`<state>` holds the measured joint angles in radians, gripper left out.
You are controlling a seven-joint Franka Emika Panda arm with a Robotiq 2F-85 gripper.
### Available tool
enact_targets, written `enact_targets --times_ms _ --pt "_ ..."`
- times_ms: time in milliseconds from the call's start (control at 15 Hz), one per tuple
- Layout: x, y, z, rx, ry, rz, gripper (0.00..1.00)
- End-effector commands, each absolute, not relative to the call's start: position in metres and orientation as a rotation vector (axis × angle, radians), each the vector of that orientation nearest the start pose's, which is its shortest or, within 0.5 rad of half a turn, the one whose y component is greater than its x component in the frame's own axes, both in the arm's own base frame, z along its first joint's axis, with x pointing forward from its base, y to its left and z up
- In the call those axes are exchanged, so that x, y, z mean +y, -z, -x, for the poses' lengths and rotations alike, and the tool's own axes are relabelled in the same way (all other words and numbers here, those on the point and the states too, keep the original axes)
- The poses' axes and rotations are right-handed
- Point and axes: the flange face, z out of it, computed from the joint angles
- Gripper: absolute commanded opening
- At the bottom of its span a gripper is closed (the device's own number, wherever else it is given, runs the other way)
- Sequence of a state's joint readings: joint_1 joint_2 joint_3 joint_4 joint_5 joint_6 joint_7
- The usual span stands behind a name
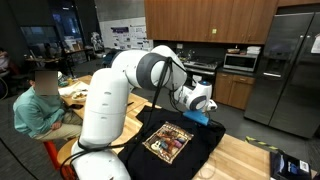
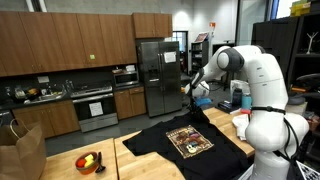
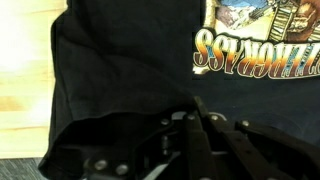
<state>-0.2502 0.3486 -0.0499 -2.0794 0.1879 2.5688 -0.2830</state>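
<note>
The claw (image 1: 203, 108) is closed, its jaws pinched on one edge of the black T-shirt (image 1: 185, 135) and holding that edge raised off the wooden table (image 1: 245, 155). From the claw the cloth drapes down and spreads flat below it, printed side up. In the wrist view the fabric bunches in dark folds around the shut fingers (image 3: 198, 135). The print (image 3: 255, 40) — a coloured picture with orange lettering — lies just ahead of the claw. A strip of bare wood shows off to one side, past the shirt's border.

The tabletop is pale, plank-patterned wood, and the shirt covers the part directly beneath the claw. In an exterior view a bowl of fruit (image 2: 88, 160) sits on the wood well apart from the claw, beyond the far side of the shirt. A brown paper bag (image 2: 22, 150) stands farther off again.

Behind the claw runs a kitchen wall with dark wooden cabinets (image 2: 70, 40), a stainless refrigerator (image 2: 155, 75), a stove (image 2: 95, 105) and a microwave (image 1: 240, 62). In an exterior view a person in a green top (image 1: 35, 105) sits at another table, well away from the claw on the far side of the white arm (image 1: 110, 90).
</note>
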Motion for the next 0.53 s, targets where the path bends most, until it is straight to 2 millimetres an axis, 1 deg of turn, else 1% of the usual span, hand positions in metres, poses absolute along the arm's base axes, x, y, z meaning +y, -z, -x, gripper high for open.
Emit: enact_targets --times_ms 0,467 --pt "-0.162 -0.276 -0.558 0.238 0.278 3.08 0.01" --pt "-0.132 -0.257 -0.546 0.168 0.328 3.115 0.01"
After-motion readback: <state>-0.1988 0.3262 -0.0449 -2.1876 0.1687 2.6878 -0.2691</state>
